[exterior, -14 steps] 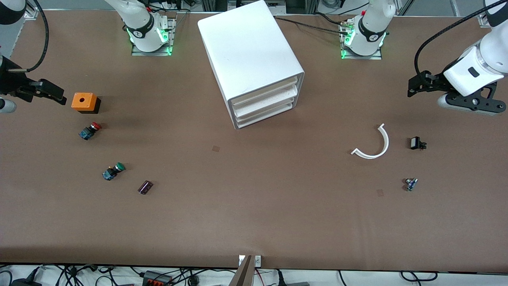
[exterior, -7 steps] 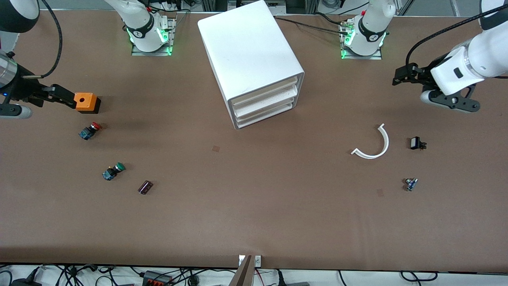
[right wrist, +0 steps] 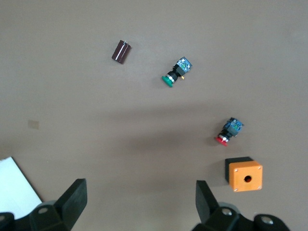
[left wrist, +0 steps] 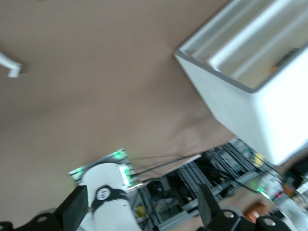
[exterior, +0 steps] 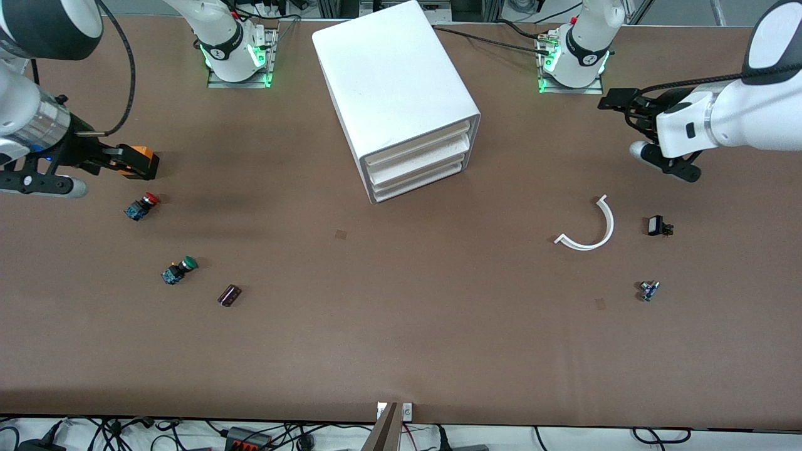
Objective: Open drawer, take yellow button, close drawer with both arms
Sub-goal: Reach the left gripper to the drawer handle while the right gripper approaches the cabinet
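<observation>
Drawer stack: three shallow white plastic tray drawers, all pushed in, in the front of the big white box cabinet near the middle of the brown worktop, between the two arm bases. No orange-yellow capped button is visible in any view.

Left gripper, black two-finger, jaws open and empty, hangs over the worktop just beside a separate white arm's base. Its wrist view shows both open fingers, the cabinet front and that base.

Right gripper, black, also open and empty, is over the orange square box with a round hole at the right arm's end; in the right wrist view the box lies just beside one finger.

Nearer the front camera than the box: red-capped push button, then green-capped push button, then a small dark maroon cylinder.

At the left arm's end: white curved plastic strip, small black block with a white face beside it, tiny blue-and-grey part nearer the camera.
</observation>
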